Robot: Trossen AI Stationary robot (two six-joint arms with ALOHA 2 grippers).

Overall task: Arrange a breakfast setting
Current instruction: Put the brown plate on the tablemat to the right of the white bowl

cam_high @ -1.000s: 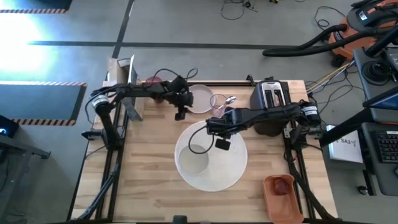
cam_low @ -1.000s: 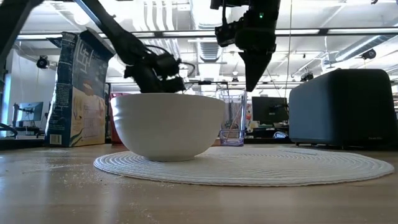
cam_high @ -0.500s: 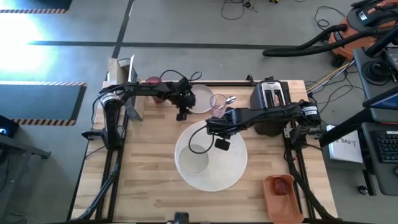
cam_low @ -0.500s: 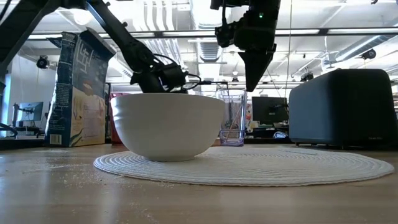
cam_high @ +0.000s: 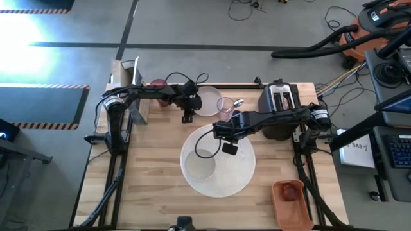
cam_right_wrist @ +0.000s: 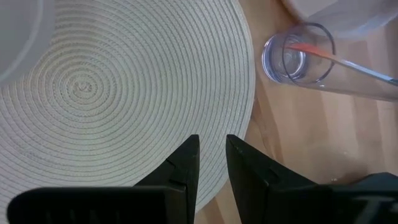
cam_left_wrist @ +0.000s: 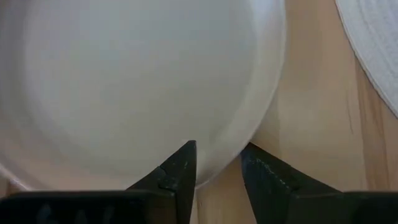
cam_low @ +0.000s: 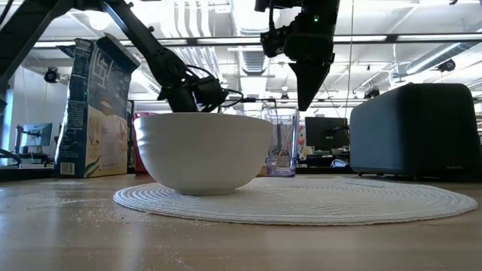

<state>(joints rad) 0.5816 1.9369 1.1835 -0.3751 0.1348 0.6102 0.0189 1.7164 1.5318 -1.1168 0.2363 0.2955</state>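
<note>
Placemat (cam_high: pixel 225 176) lies at the table centre, round, white and woven. Bowl (cam_high: pixel 198 165) sits on its left part, upright; the low view shows it (cam_low: pixel 203 150) resting on the mat (cam_low: pixel 361 199).

Left gripper (cam_high: pixel 187 113) is at the table's rear, at the left edge of the plate (cam_high: pixel 207 101). In the left wrist view its fingers (cam_left_wrist: pixel 180 177) stand a narrow gap apart with the plate rim (cam_left_wrist: pixel 249 118) running between them; whether they touch the rim cannot be told. The plate lies flat on the wood, just clear of the mat edge (cam_left_wrist: pixel 373 43).

Right gripper (cam_high: pixel 222 136) hangs above the mat, just right of the bowl and in front of the cup (cam_high: pixel 225 106). In the right wrist view its fingers (cam_right_wrist: pixel 183 165) are nearly together, a narrow slot between them, holding nothing, with the mat (cam_right_wrist: pixel 124 93) below them. The low view shows this gripper (cam_low: pixel 305 98) pointing down, raised well above the mat.

Cup (cam_right_wrist: pixel 297 55) stands upright on bare wood just beside the mat's rear edge, between the plate and the toaster (cam_high: pixel 280 109). Spoon (cam_right_wrist: pixel 348 62) lies in the cup, its metal bowl end leaning out over the rim.

Toaster sits at the rear right of the table. Box (cam_low: pixel 94 109) stands upright at the rear left. Red fruit (cam_high: pixel 291 191) lies in a brown tray (cam_high: pixel 290 205) at the front right corner, well apart from the mat.
</note>
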